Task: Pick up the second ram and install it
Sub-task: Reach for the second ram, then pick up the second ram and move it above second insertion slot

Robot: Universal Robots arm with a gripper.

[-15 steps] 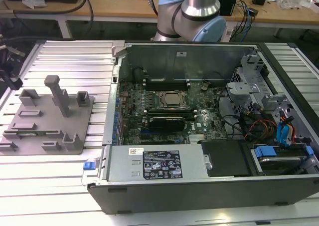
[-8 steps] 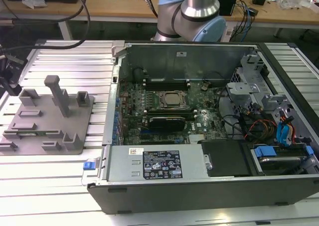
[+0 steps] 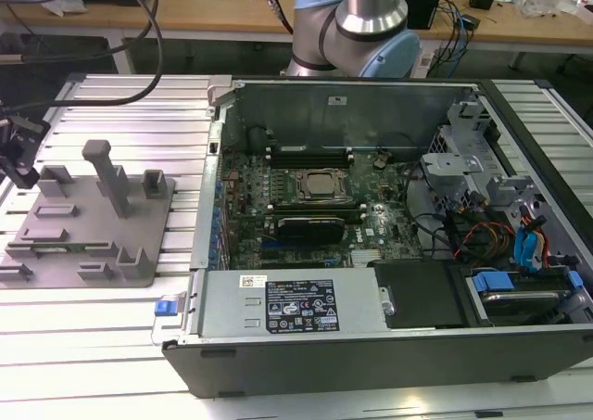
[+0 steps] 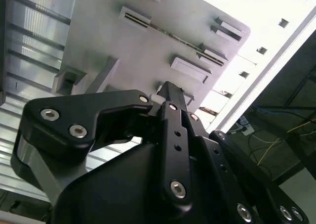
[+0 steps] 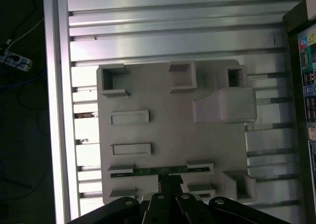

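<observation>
Just beyond the gripper's tip, in the first wrist view, lies the second ram (image 5: pixel 162 171). It is one thin green stick set on edge in the gray holder plate (image 5: pixel 173 135), and its ends are tucked against two short brackets (image 5: pixel 121 168), one at each end. The gripper (image 5: pixel 165 182) points at the stick's middle, its fingers drawn together into one narrow dark tip. Whether that tip touches the stick cannot be told, and the chips on the board are too small to make out.

Farther out from the tip the plate carries two flat rectangular frames (image 5: pixel 129 116), then three hollow square posts (image 5: pixel 112 78) along its far edge. The gripper's body cuts off the plate's near edge. The plate rests on one slatted metal table (image 5: pixel 173 31). In the exterior view one open computer case (image 3: pixel 371 346) stands well apart from the gripper, its motherboard (image 3: pixel 306 207) exposed.
</observation>
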